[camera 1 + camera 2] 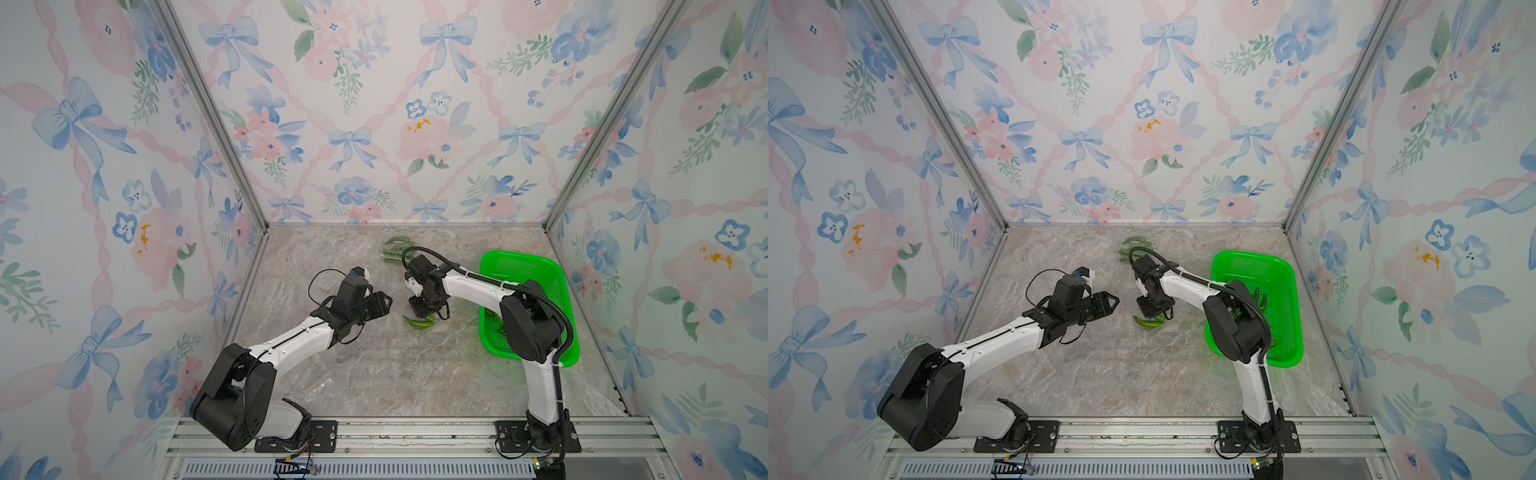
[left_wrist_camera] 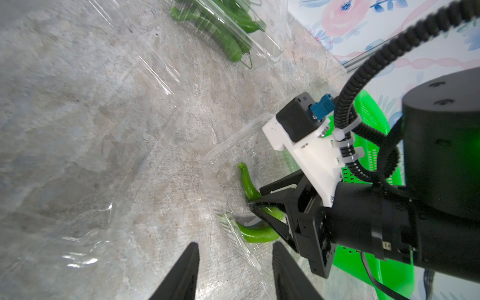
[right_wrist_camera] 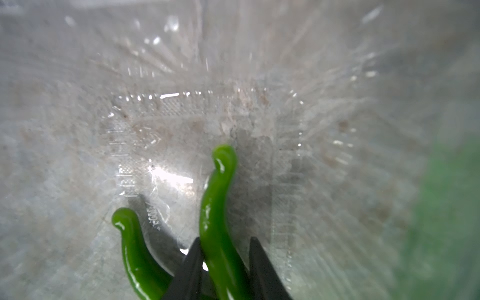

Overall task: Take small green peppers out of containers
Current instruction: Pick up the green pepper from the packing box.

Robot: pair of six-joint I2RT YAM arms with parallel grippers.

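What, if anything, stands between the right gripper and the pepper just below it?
Nothing visible does: the right gripper straddles that pepper inside the clear container, and a second pepper lies beside it, outside the jaws.

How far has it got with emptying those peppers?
Done: a few peppers lie in the green basket. In hand: the right gripper straddles one pepper in a clear container. Left: the second pepper beside it, plus the far container of peppers.

Both top views show me the whole worktop from high above its front edge. My left wrist camera faces the right hand. The right wrist camera sits close over a pepper, which both wrist views share.
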